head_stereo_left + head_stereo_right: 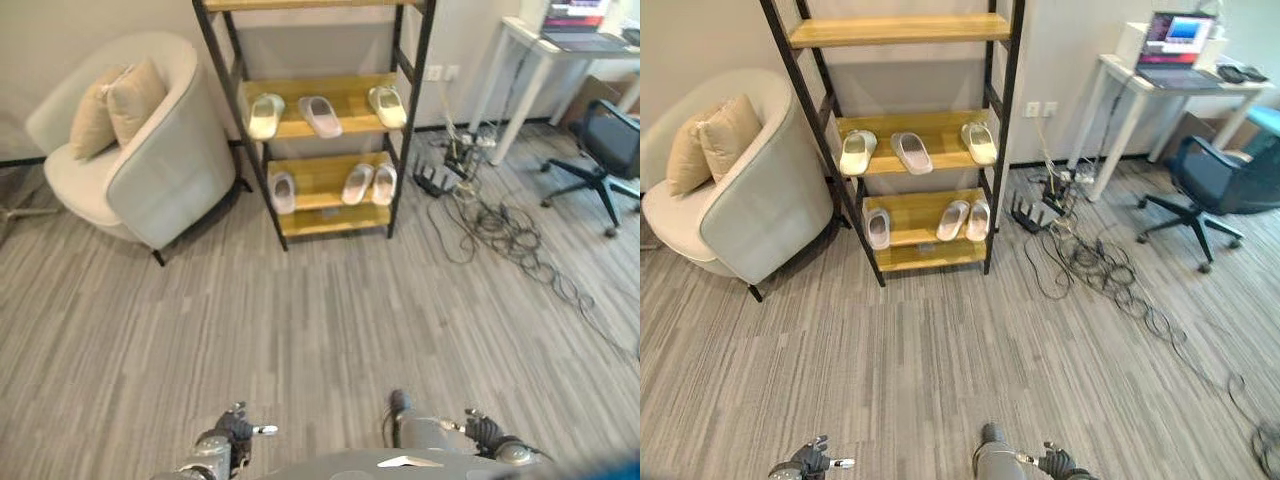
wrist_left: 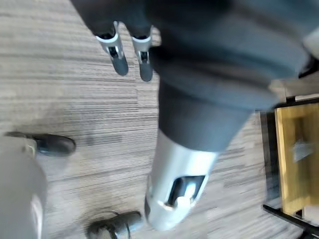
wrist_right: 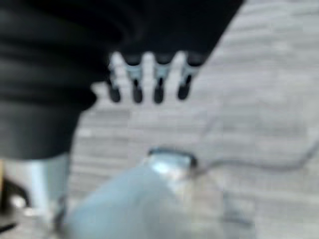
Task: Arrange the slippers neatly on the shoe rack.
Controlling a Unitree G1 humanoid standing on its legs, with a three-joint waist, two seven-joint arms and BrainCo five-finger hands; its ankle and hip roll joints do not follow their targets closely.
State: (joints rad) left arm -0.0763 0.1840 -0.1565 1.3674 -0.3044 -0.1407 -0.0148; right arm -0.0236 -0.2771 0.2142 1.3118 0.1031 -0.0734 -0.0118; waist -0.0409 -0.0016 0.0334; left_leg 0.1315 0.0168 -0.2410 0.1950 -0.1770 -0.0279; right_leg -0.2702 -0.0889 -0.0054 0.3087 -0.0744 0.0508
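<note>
A black-framed shoe rack (image 1: 410,120) with wooden shelves stands against the far wall. Three pale slippers lie spaced apart on its middle shelf: one at the left (image 1: 265,115), one in the centre (image 1: 320,116), one at the right (image 1: 387,105). On the lower shelf a single slipper (image 1: 283,191) lies at the left and two slippers (image 1: 357,183) (image 1: 384,183) lie side by side at the right. My left hand (image 2: 119,52) hangs over the floor with straight fingers and holds nothing. My right hand (image 3: 147,82) hangs likewise, fingers straight and empty.
A pale armchair (image 1: 150,160) with two cushions stands left of the rack. Tangled cables (image 1: 500,230) spread over the floor to its right, by a white desk (image 1: 1120,80) with a laptop (image 1: 1175,45) and a dark office chair (image 1: 610,150). Grey plank floor (image 1: 320,330) lies between me and the rack.
</note>
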